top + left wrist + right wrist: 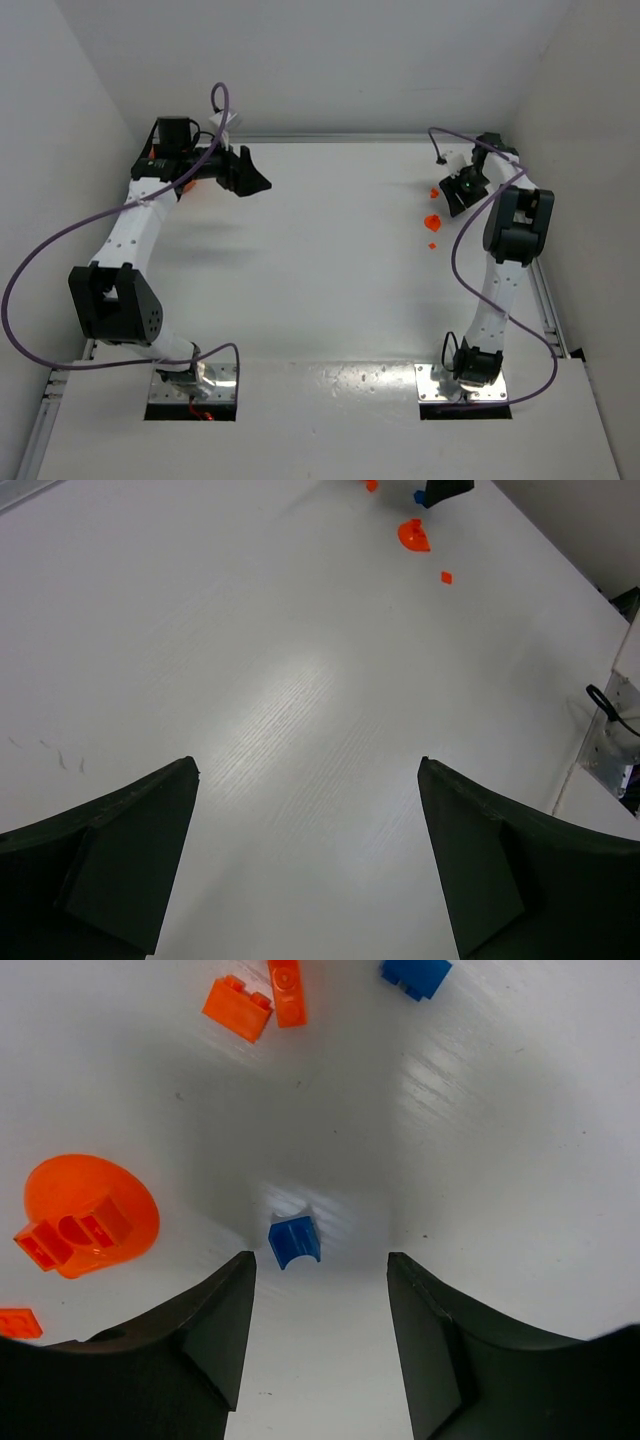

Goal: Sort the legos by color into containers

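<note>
From above, the left claw (250, 178) is being held at the far left corner of the desk (330, 290), well apart from the work. The right claw (455, 195) is being kept low over the far right area, near the rounded orange piece (432, 221). No bowl is being shown, and a stray orange brick (432, 244) is lying near that piece.

In the left wrist view, the left claw is being held wide open with nothing between its fingers. Only bare desk is being shown beneath it.

In the right wrist view, the right claw is being held open and empty. A blue brick (295, 1240) is resting on the desk just ahead of the gap between its fingers and is not yet being gripped. The rounded orange piece is lying to the left with studded blocks on it. 2 orange bricks (237, 1008) and another blue brick (415, 975) are lying loose farther on.

The sorting is being judged as barely begun: no piece is placed, and at least 3 orange and 2 blue pieces are left. No container for blue is being shown.
</note>
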Robot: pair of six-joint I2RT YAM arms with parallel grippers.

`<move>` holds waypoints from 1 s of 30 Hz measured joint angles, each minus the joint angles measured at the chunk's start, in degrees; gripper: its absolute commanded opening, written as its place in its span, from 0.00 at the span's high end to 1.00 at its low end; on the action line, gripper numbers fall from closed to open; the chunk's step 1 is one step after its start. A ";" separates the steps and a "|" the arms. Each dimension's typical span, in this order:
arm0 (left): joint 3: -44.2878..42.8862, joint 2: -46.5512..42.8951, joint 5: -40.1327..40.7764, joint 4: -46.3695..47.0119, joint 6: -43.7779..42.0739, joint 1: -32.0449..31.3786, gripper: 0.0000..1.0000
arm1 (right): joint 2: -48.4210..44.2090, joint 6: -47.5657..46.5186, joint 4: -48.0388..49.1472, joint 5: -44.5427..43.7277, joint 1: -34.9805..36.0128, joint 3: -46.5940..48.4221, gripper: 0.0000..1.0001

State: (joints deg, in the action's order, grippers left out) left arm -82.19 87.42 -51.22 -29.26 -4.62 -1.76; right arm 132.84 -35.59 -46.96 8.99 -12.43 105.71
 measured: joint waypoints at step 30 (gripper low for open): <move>1.49 1.42 5.90 3.23 4.17 -0.96 0.01 | 1.31 -1.79 -2.08 2.32 0.85 0.72 0.84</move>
State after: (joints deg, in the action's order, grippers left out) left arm -80.71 88.84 -45.32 -26.02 -0.45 -2.72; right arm 134.15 -37.39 -49.04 11.31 -11.57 106.43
